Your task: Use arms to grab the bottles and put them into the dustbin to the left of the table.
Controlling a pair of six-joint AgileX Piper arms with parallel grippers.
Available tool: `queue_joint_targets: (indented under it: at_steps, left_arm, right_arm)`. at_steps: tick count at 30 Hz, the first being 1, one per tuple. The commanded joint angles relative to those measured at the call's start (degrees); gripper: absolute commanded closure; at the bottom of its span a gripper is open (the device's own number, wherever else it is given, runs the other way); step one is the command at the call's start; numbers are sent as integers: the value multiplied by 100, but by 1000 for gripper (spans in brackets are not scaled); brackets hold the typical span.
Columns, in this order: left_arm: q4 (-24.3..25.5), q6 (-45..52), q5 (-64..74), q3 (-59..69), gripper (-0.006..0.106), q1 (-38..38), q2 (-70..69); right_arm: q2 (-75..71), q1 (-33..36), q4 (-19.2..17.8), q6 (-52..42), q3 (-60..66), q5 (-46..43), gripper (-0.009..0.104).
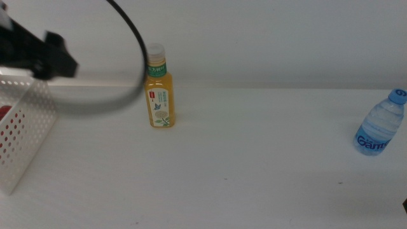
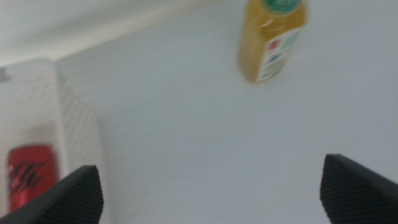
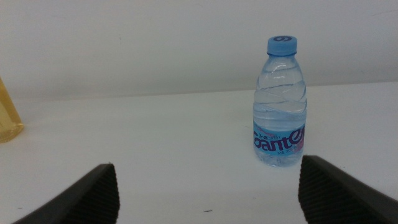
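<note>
White table [image 1: 254, 172]: left gripper [image 2: 211, 193] above dustbin [image 1: 25, 137] edge (red can [image 2: 28, 177] inside), jaws wide, empty.

The tea bottle [image 1: 160, 89] was stood upright on the worktop [image 1: 254, 165], left of centre and toward the back. The water bottle [image 1: 380, 124] was stood upright far to the right, well apart from it. The dustbin [image 1: 28, 127] was placed at the left edge, with the can [image 2: 28, 176] lying inside it. The left gripper [image 1: 38, 54] was held above the dustbin, left of the tea bottle.
</note>
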Motion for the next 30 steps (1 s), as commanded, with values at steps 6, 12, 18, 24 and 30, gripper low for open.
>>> queue_joint_targets:
  at_steps: [6, 12, 18, 24, 30]
  left_arm:
    - [431, -1183, -2719, 2344, 7, -1306, -1397]
    - [475, -1568, -4828, 4026, 7, -1839, -1822]
    - [488, -1611, -8038, 5387, 7, -2080, -1315]
    - [701, -2183, -9382, 5502, 7, -2089, -26]
    - [1058, -2725, -10610, 5467, 7, -2089, 1111]
  right_arm:
    - [-224, -34, -41, -53, 244, -65, 18]
    - [-224, -34, -41, -53, 244, -65, 18]
    - [-224, -34, -41, -53, 244, -65, 18]
    - [-224, -34, -41, -53, 244, -65, 18]
    - [-224, -34, -41, -53, 244, -65, 18]
